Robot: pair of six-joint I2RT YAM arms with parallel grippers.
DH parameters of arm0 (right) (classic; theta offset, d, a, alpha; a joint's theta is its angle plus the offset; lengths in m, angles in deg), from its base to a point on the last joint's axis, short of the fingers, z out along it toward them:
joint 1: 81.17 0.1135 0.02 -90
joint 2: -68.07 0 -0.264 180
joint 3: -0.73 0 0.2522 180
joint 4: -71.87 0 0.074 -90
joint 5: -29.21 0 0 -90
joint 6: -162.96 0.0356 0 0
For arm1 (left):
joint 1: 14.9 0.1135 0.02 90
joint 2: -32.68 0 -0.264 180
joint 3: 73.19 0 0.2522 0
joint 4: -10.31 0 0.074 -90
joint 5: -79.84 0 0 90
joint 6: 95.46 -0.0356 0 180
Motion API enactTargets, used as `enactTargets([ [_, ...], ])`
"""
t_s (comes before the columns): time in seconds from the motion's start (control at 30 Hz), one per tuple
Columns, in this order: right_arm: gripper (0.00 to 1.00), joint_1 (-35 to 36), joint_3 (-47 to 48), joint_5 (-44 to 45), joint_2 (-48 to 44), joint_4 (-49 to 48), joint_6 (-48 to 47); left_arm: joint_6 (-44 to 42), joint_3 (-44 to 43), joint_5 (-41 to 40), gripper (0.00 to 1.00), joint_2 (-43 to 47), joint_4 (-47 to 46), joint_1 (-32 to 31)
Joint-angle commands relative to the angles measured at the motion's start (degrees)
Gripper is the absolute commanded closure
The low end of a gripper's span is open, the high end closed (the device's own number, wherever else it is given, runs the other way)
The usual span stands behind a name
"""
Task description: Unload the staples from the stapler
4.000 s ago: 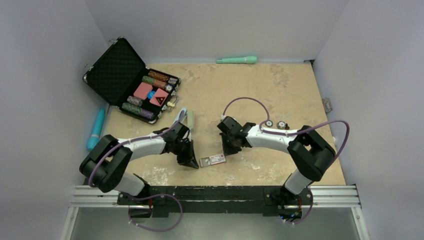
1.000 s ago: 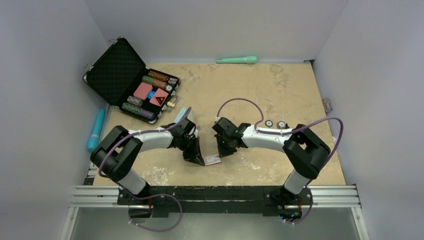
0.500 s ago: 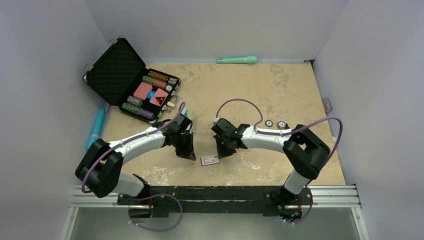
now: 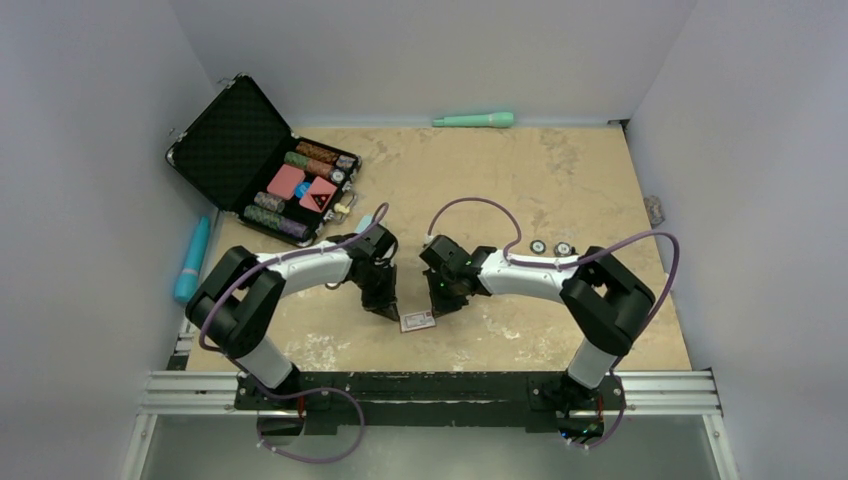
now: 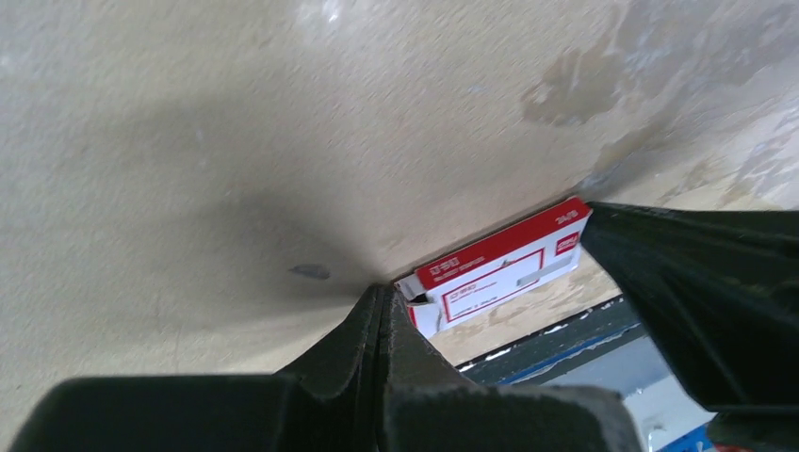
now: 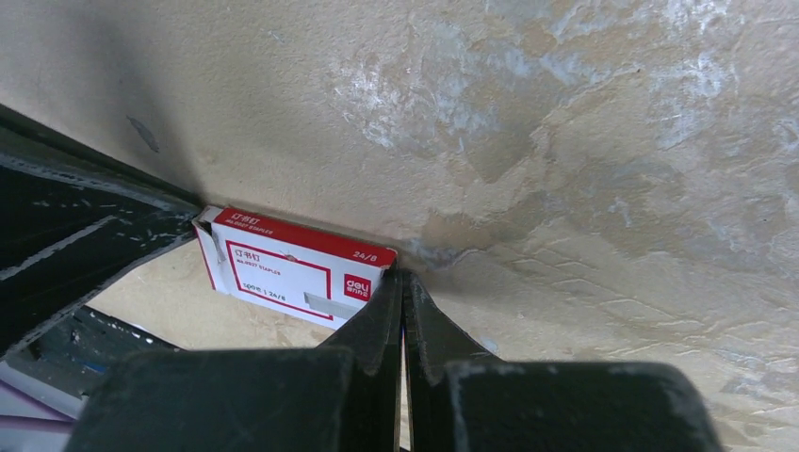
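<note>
A small red and white staple box [image 4: 417, 322] lies flat on the tan table near the front. My left gripper [image 4: 388, 310] is shut and empty, its tip touching the box's left end; in the left wrist view the box [image 5: 499, 268] sits just right of the tip [image 5: 382, 290]. My right gripper [image 4: 438, 306] is shut and empty, its tip against the box's right end; the right wrist view shows the box [image 6: 292, 268] left of the tip [image 6: 403, 275]. The stapler is mostly hidden behind my left wrist; only a light blue sliver [image 4: 377, 214] shows.
An open black case of poker chips [image 4: 262, 160] stands at the back left. A teal stick [image 4: 475, 120] lies by the back wall. A blue cylinder [image 4: 192, 258] lies off the left edge. Two small round pieces [image 4: 551, 247] lie right of centre.
My left gripper swung in to the box's left end. My right gripper edged left onto its right end. The box shifted slightly to the left.
</note>
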Motion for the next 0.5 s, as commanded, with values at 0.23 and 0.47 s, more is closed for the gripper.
enactTargets([
  [0.23, 1.0, 0.45, 0.79, 0.37, 2.23, 1.33, 0.13, -1.15, -2.04, 1.81, 1.0, -2.34, -2.99, -0.59],
  [0.47, 1.0, 0.47, 0.59, -0.05, 2.16, 0.83, 0.64, -1.02, -2.31, 2.02, 1.0, -1.38, -2.22, -0.64],
])
